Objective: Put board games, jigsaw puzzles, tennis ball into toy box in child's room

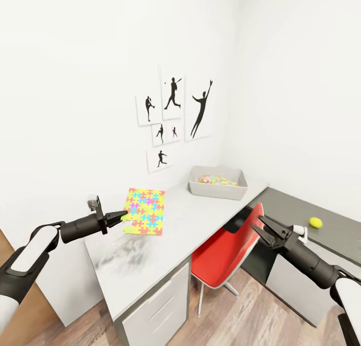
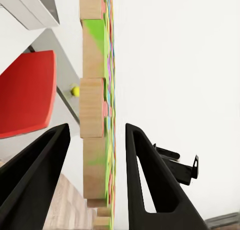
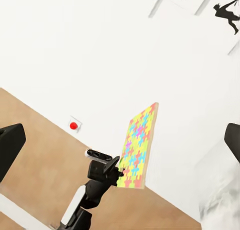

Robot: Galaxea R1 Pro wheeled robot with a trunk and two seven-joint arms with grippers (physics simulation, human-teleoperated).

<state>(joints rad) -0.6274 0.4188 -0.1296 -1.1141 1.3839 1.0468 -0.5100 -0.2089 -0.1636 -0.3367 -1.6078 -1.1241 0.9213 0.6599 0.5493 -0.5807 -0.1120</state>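
Left claw [image 1: 122, 216] gripping a jigsaw puzzle box [image 1: 145, 210] by its edge above the worktop [image 1: 200, 220].

The box reaches from the claw's tips toward the wall, raised off the worktop; in the left wrist view its edge [image 2: 95, 110] sits between the two fingers [image 2: 142, 165]. Well beyond the claw, in the corner, the toy box [image 1: 218, 183] holds colourful pieces. The right claw [image 1: 264, 226] hangs open and empty over a red chair [image 1: 225, 255]; just past it a tennis ball [image 1: 315, 222] lies on the darker worktop [image 1: 301, 210].
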